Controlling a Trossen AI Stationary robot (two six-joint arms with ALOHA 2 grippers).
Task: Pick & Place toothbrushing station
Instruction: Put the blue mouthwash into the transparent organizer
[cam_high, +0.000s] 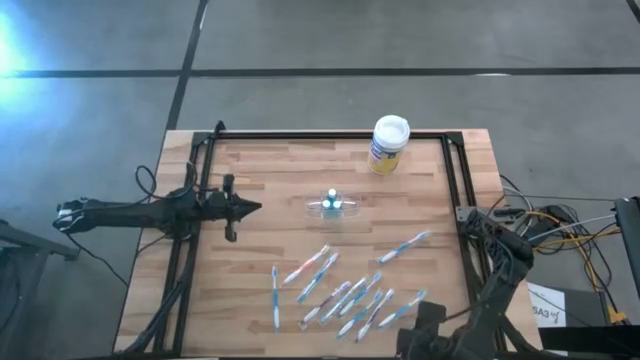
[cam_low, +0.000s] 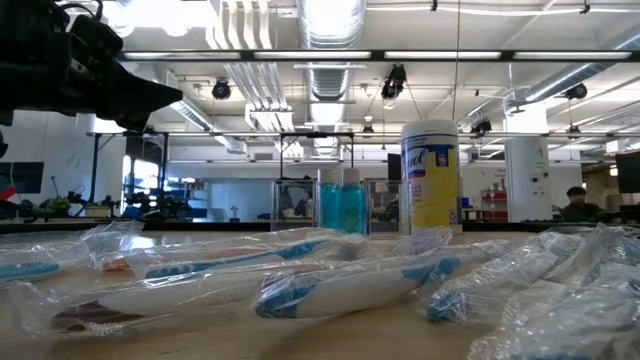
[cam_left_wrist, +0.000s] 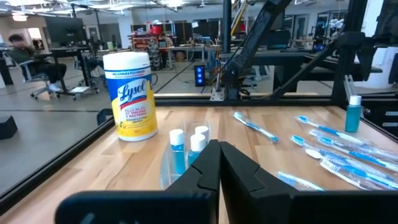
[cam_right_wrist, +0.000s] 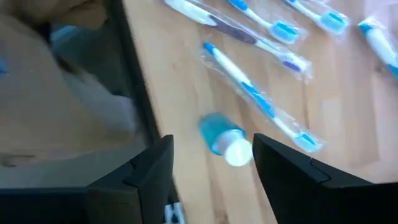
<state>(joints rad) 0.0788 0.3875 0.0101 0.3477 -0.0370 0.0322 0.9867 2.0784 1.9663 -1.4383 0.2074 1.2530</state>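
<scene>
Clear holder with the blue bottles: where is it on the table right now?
High view: the clear holder stands upright near the table's middle, ahead of the shut left gripper, with the wipes canister behind it and wrapped toothbrushes scattered nearer the front edge.

Left pincer (cam_high: 252, 208) shut, arm level and outstretched; right pincer (cam_right_wrist: 211, 155) agape, arm folded low.

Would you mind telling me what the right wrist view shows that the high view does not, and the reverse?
Only the right wrist view shows a small bottle standing upright between the open right gripper's fingers. Only the high view shows the canister, the clear holder at mid-table, and the shut left gripper left of it. Both show wrapped toothbrushes scattered on the wooden table.
</scene>
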